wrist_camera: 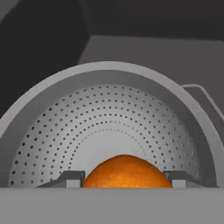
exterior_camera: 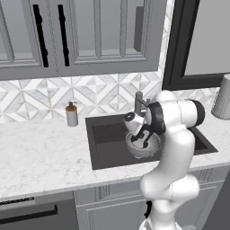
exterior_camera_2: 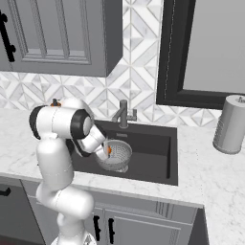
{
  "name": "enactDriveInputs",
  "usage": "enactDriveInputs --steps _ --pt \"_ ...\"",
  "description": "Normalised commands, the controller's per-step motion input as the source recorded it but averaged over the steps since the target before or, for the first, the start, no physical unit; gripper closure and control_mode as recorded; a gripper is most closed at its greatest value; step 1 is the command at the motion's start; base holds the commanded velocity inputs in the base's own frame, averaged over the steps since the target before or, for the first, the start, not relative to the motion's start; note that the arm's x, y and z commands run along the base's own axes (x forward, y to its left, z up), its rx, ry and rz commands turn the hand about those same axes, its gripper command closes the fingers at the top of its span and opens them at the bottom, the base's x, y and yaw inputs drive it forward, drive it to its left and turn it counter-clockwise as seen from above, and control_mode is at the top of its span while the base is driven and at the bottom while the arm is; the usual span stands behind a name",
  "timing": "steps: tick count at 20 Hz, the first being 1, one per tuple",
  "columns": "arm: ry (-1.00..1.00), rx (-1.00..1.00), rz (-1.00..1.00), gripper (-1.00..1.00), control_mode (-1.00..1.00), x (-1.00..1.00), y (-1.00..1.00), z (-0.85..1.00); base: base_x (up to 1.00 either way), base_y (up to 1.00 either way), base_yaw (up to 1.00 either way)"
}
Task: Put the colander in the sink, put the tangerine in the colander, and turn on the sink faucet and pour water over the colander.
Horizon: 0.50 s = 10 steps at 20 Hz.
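Tangerine sits clamped in the pincer over the colander inside the sink.

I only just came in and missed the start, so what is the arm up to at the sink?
The white arm is reaching down into the sink, where the colander already sits. Its gripper has its jaws either side of the tangerine, held just over the colander's perforated bowl, so the fruit looks about to be set down inside. The sink faucet stands behind the basin, and no water is visible running from it.
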Motion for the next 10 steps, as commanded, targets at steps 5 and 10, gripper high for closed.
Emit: enactDriveInputs --steps 5,10 --pt "0.0 -0.08 0.05 1.0 -1.0 0.1 0.19 -0.59 0.0 0.0 0.0" --pt "-0.03 -0.07 0.05 1.0 -1.0 0.08 0.16 -0.61 0.0 0.0 0.0"
